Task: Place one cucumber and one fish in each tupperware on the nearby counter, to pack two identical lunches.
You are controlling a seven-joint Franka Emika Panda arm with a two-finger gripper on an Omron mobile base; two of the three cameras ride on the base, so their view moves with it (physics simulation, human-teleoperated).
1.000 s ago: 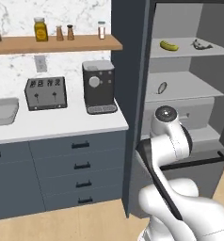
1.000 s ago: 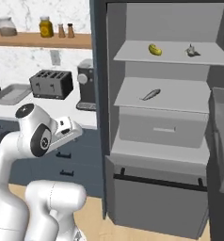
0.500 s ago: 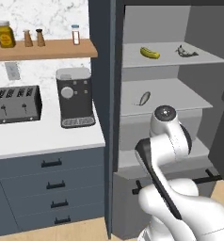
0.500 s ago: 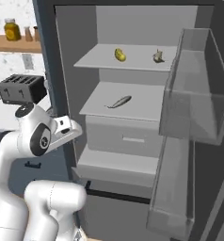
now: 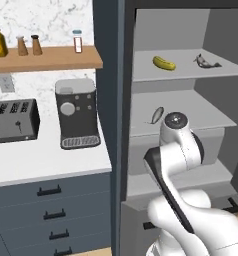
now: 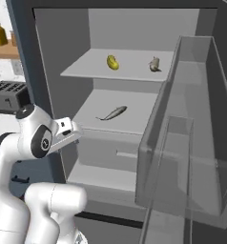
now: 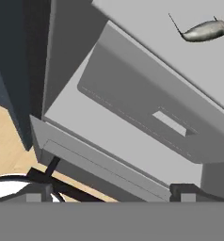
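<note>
Now that my base has driven right and closer in, I face the open fridge: a fish [image 6: 113, 113] on the middle shelf, a yellow-green cucumber [image 6: 112, 62] and second fish [image 6: 154, 64] above. My end effector [image 6: 67, 133] is spread open, empty, ready for picking.

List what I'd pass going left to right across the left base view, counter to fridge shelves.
Toaster → coffee machine → fish on the middle shelf → yellow-green cucumber → fish on the top shelf.
</note>
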